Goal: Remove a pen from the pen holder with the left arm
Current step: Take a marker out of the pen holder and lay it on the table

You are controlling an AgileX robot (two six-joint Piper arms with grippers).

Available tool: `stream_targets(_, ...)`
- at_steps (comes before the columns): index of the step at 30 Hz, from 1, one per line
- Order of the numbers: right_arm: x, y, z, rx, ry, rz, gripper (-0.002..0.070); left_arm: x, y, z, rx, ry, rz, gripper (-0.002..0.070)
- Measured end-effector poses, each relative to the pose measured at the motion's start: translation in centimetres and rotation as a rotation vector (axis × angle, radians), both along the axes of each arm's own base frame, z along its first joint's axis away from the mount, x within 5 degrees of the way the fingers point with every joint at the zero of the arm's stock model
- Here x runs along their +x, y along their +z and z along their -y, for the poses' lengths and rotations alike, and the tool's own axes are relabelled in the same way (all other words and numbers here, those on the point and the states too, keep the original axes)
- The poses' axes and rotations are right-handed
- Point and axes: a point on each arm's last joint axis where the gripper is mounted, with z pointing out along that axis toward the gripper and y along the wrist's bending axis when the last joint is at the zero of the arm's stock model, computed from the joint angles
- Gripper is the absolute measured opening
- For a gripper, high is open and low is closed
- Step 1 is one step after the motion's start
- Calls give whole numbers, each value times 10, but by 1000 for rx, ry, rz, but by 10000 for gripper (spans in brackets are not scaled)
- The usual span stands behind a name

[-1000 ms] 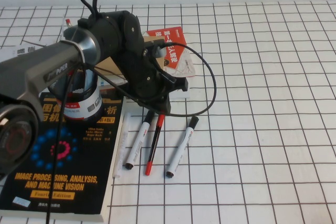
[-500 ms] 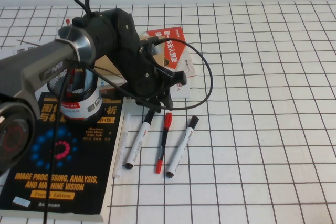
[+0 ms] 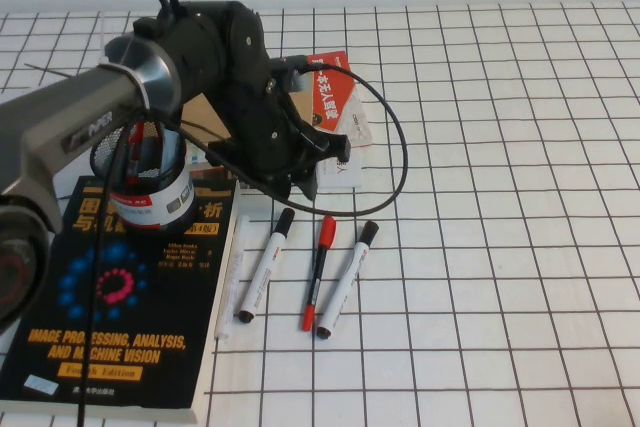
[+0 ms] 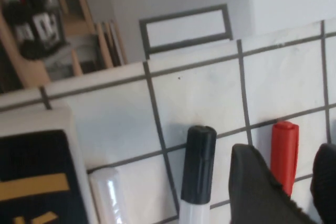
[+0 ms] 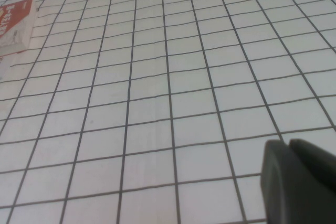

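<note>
Red-capped slim pen (image 3: 317,272) lies on the gridded worktop (image 3: 500,247) at the black mesh pen holder's (image 3: 150,182) four o'clock. Left pincer (image 3: 300,182), half open and empty above its cap, could nudge it rolling; right pincer (image 5: 294,182) sits closed over the worktop.

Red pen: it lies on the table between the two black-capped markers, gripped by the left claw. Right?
No. The red pen does lie on the table between the two black-capped markers, but the high view shows it free; the left claw hangs open above its cap. The right claw is over the table, away from the pens.
</note>
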Motion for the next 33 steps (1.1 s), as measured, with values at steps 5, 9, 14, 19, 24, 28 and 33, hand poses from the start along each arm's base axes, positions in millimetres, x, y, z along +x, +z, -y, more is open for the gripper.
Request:
stream_targets(5, 0, 0, 0, 0, 0, 0, -16, -20, 43, 9, 129, -162, 190, 209)
stream_targets(9, 0, 0, 0, 0, 0, 0, -17, -41, 81, 17, 180, -244, 332, 113)
stream_targets(14, 0, 0, 0, 0, 0, 0, -16, -67, 111, 16, 185, -295, 471, 13)
stream_targets(19, 0, 0, 0, 0, 0, 0, -16, -98, 117, -4, 140, -309, 563, 1)
stream_targets(24, 0, 0, 0, 0, 0, 0, -17, -140, 107, -35, 70, -322, 670, -1)
stream_targets(28, 0, 0, 0, 0, 0, 0, -16, -174, 101, -64, -6, -299, 764, -1)
stream_targets(33, 0, 0, 0, 0, 0, 0, -17, -218, 82, -103, -42, -245, 744, -1)
